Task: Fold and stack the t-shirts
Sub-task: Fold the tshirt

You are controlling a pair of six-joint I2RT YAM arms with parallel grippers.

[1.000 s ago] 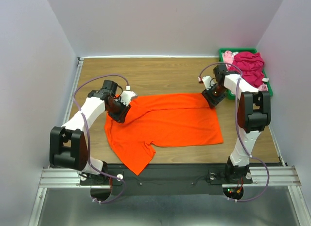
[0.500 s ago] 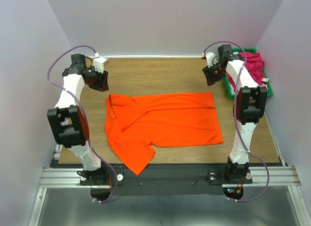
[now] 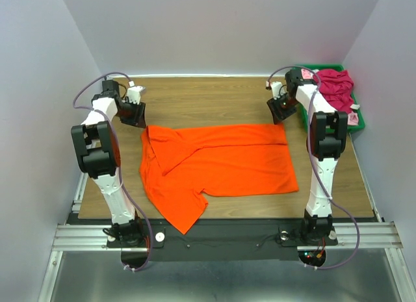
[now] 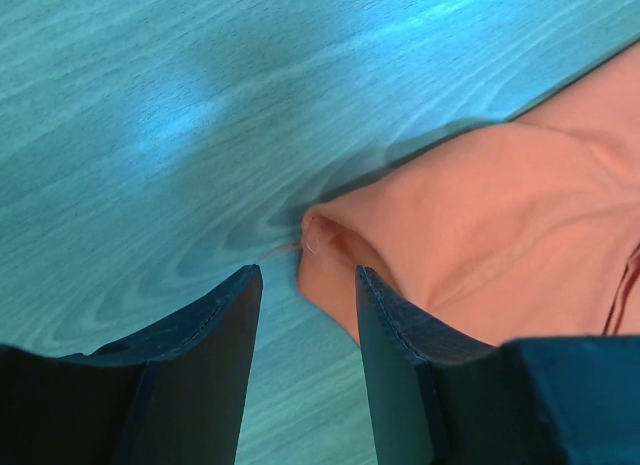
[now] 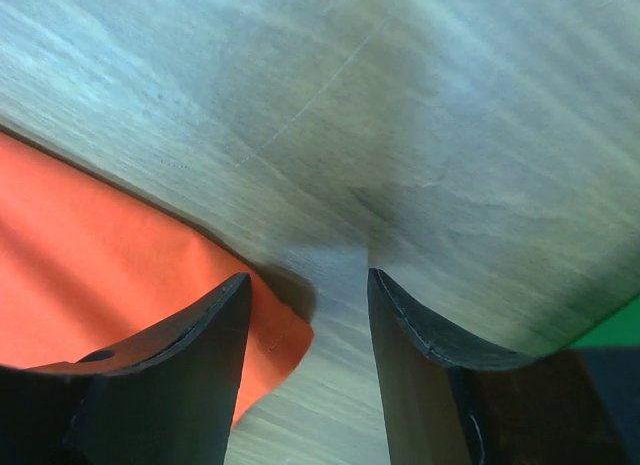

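Note:
The bright orange t-shirt (image 3: 218, 165) lies partly folded on the wooden table, one sleeve hanging toward the near edge. My left gripper (image 3: 134, 113) is open and empty just above the shirt's far left corner (image 4: 330, 247). My right gripper (image 3: 279, 112) is open and empty just above the shirt's far right corner (image 5: 285, 337). The magenta t-shirt (image 3: 335, 86) and the pale pink t-shirt (image 3: 305, 75) lie bunched in the green bin (image 3: 359, 119) at the far right.
The wooden table (image 3: 208, 97) is bounded by white walls on three sides. A metal rail runs along its left edge (image 3: 91, 139). The arm bases stand on the black strip at the near edge.
A second ago the right gripper was down on the shirt's far right corner and the left one was over the shirt's left part. They lifted away toward the back corners, and have now come back down close to the shirt's far corners, open.

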